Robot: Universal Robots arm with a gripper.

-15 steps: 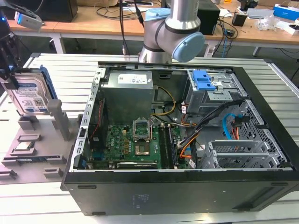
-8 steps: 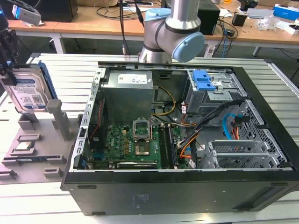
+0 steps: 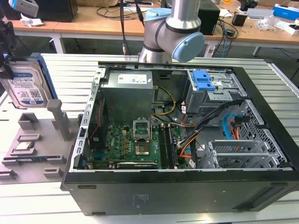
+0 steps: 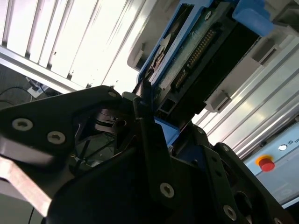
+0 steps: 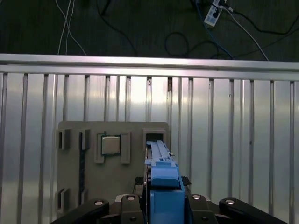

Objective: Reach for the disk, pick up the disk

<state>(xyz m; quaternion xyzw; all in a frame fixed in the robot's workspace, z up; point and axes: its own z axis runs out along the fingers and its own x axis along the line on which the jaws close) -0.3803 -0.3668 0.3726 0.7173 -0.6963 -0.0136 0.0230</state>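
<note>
Gripper [image 5: 161, 201] jaws pinch disk [image 3: 23, 77] — label [image 3: 29, 93] visible in exterior view, circuit board [image 4: 196, 51] in second wrist view.

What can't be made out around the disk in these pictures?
- Exterior view: the end effector is cut off by the picture's edge beside the disk.
- First wrist view: the disk is edge-on, so its faces are hidden.
- Second wrist view: the end effector's dark body covers the disk's near end.
</note>
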